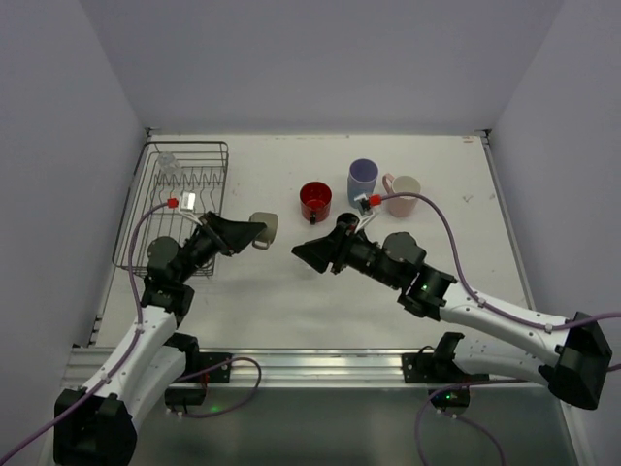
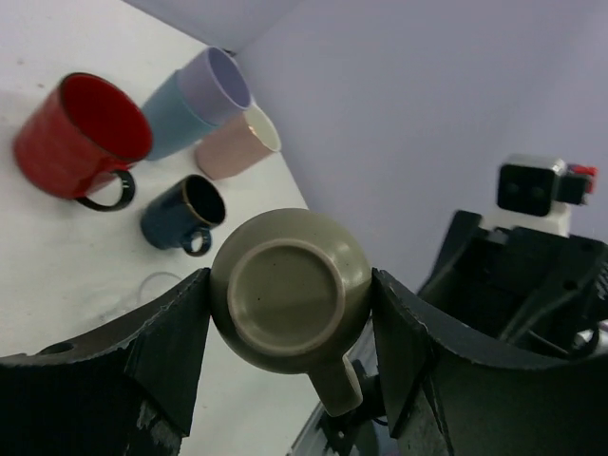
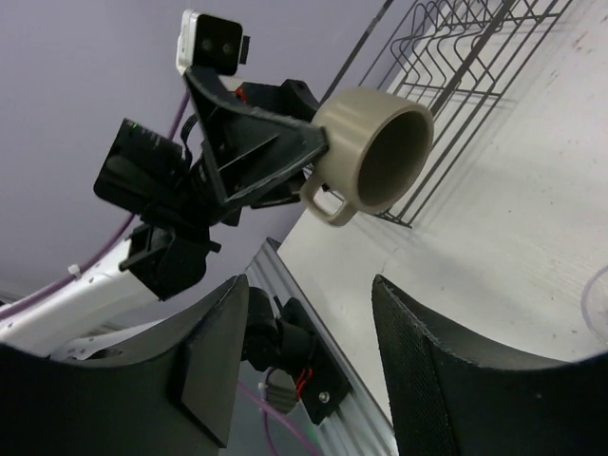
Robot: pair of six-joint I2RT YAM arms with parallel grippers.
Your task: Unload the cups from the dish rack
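My left gripper [image 1: 258, 232] is shut on the beige-olive mug [image 1: 266, 229] and holds it sideways above the table, just right of the dish rack [image 1: 184, 209]. In the left wrist view the mug's base [image 2: 290, 296] sits between my two fingers, handle down. My right gripper [image 1: 303, 254] is open and empty, facing the mug from the right; its view shows the mug's mouth [image 3: 378, 152] and the rack [image 3: 475, 57]. A red mug [image 1: 315, 201], a lavender tumbler [image 1: 362, 180] and a pale pink mug [image 1: 404, 190] stand on the table. A dark blue cup [image 2: 180, 215] stands near them. A clear glass [image 1: 167, 163] is in the rack's far corner.
The rack stands against the left wall. The table's metal front rail [image 1: 320, 365] runs between the arm bases. The right arm's purple cable [image 1: 437, 218] arches over the cups. A faint clear-glass rim [image 2: 158, 287] shows on the table near the blue cup.
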